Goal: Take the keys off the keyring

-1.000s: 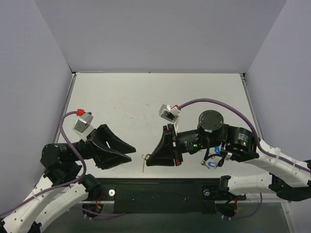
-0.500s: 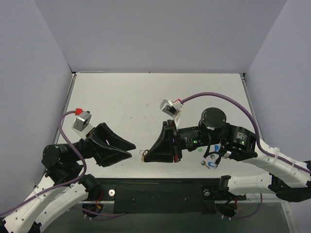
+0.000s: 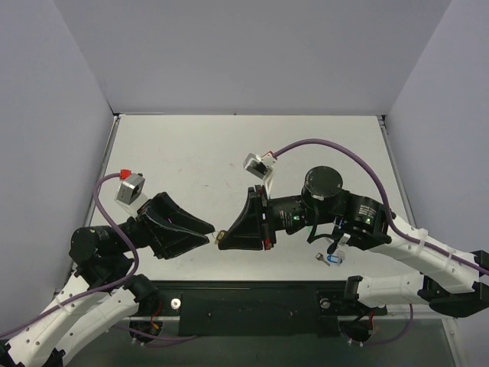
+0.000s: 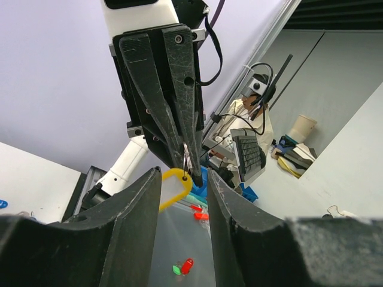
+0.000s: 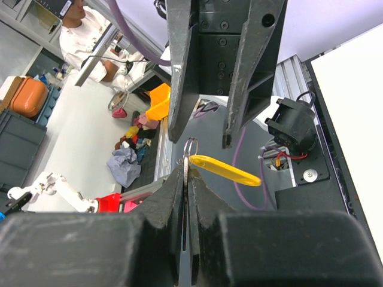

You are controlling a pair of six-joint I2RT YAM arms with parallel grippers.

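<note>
My right gripper [image 5: 187, 172] is shut on the thin silver keyring [image 5: 190, 147], held up in the air. A yellow-capped key [image 5: 226, 170] hangs from the ring and sticks out to one side. My left gripper [image 4: 184, 176] is open, its fingertips just short of the yellow cap [image 4: 170, 187] and of the right gripper's tips [image 4: 189, 171]. Neither left finger touches the cap. In the top view the two grippers meet tip to tip at the keyring [image 3: 218, 236], high over the table's front middle.
A blue-capped key [image 3: 334, 260] lies on the table under the right arm. A red-capped key [image 4: 188, 265] and a green-capped one [image 4: 177, 270] lie together below the grippers. The black base plate [image 3: 244, 306] runs along the near edge.
My right gripper has carried the keyring a little left, closer to my left gripper. The left jaws have narrowed a little just short of the yellow cap.
</note>
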